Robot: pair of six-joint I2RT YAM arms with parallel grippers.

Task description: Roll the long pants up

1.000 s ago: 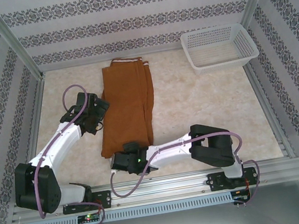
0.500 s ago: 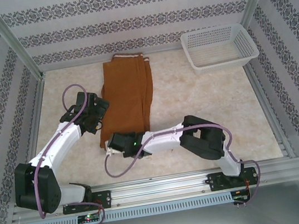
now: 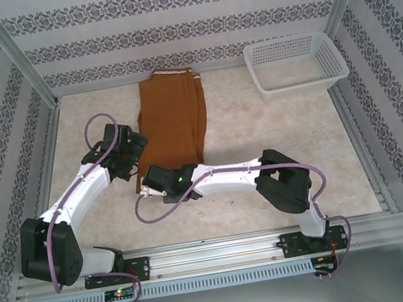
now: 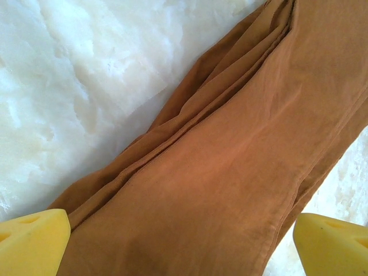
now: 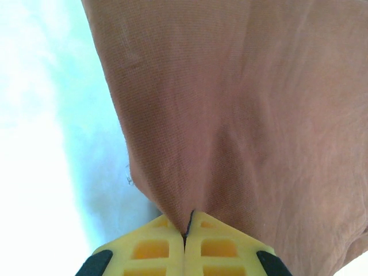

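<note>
One pinch of the long pants [image 3: 174, 117] hem sits clamped in the right end effector [image 5: 185, 230]. Roll it evenly — the left end effector [image 4: 181, 236] hangs open.

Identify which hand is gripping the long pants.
The right hand, shut on the near end of the long pants; the left hand hovers open above them.

Far on my right side a white plastic basket [image 3: 295, 65] stands on the pale marbled table [image 3: 275, 132] (in the back corner), near the patterned wall [image 3: 183, 25].
</note>
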